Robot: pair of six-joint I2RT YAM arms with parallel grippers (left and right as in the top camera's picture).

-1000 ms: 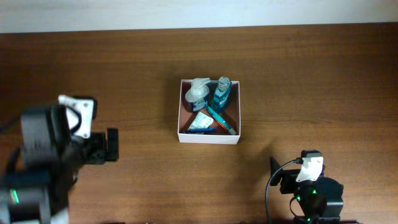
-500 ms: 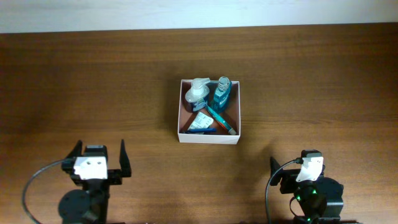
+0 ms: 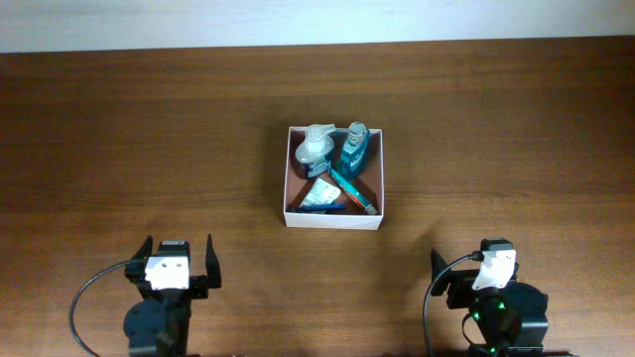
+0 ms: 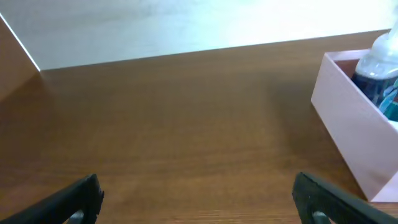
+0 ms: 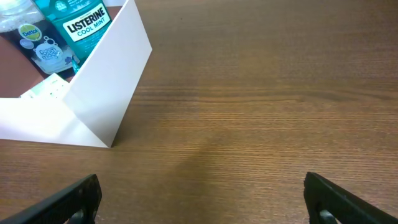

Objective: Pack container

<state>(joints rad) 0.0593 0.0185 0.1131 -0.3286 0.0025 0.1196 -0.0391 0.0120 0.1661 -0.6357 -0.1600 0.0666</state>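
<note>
Container sat mid-bench, toiletries inside. Left gripper and right gripper, near the front edge, stood spread and empty.

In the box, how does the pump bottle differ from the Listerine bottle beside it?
The pump bottle has a broad white pump head; the Listerine bottle has a small round cap. The pump bottle's body is dark, the Listerine bottle's teal. The pump bottle sits at the container's far left corner, the Listerine bottle at its far right. Both are inside, side by side.
</note>
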